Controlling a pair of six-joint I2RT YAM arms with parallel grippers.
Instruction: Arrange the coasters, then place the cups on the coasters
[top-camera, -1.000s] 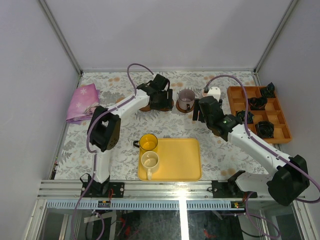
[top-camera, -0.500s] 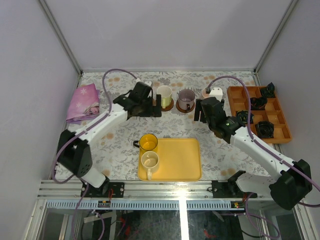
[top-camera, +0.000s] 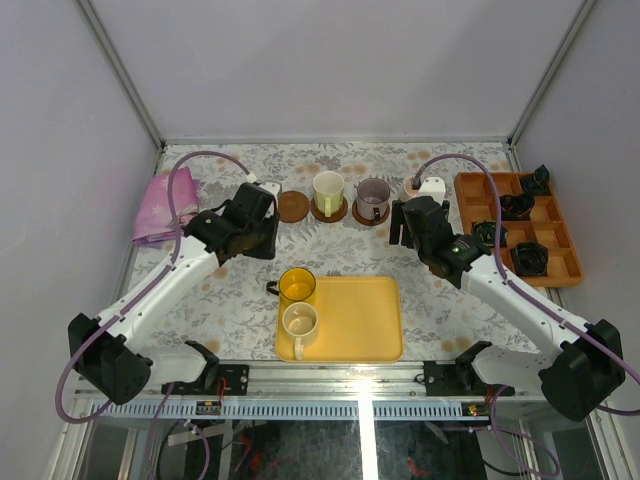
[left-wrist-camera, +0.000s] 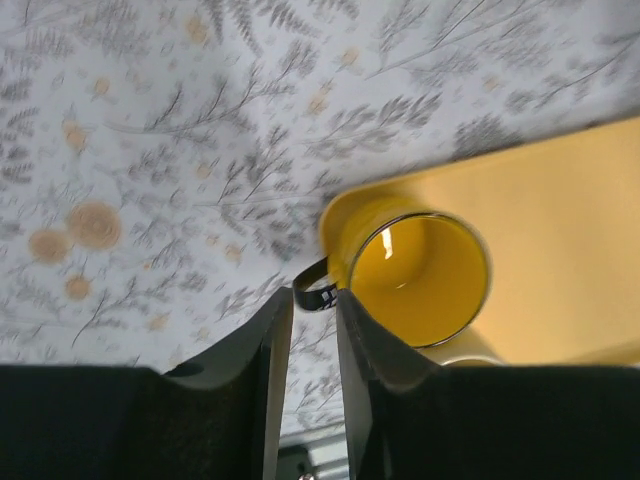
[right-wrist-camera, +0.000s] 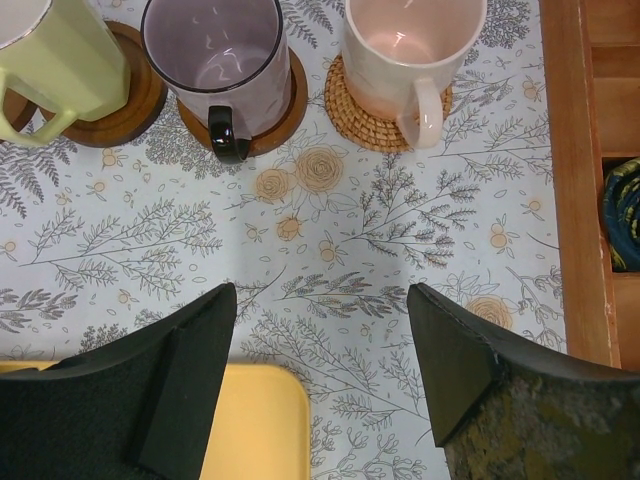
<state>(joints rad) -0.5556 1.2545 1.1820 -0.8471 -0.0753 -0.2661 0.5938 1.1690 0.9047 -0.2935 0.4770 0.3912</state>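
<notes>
A cream cup (top-camera: 328, 190) and a grey-purple cup (top-camera: 373, 197) stand on dark brown coasters (right-wrist-camera: 135, 100) at the back. The pink cup (right-wrist-camera: 405, 50) sits on a woven tan coaster (right-wrist-camera: 385, 125). One bare brown coaster (top-camera: 293, 207) lies left of them. The yellow cup (top-camera: 297, 285) stands at the yellow tray's far left corner, with a cream-white cup (top-camera: 300, 322) just in front of it on the tray. My left gripper (top-camera: 258, 235) hovers left of the row, its jaws a narrow gap apart and empty; the yellow cup's black handle (left-wrist-camera: 312, 296) shows past the tips. My right gripper (right-wrist-camera: 322, 295) hangs open and empty near the pink cup.
The large yellow tray (top-camera: 350, 320) lies at the near middle. An orange divided tray (top-camera: 560, 262) with black objects sits at the right edge. A pink cloth (top-camera: 165, 205) lies at the far left.
My left gripper let go of the cream cup on its dark coaster, drew back to the left and toward the near side, and narrowed its jaws. The right arm hardly moved.
</notes>
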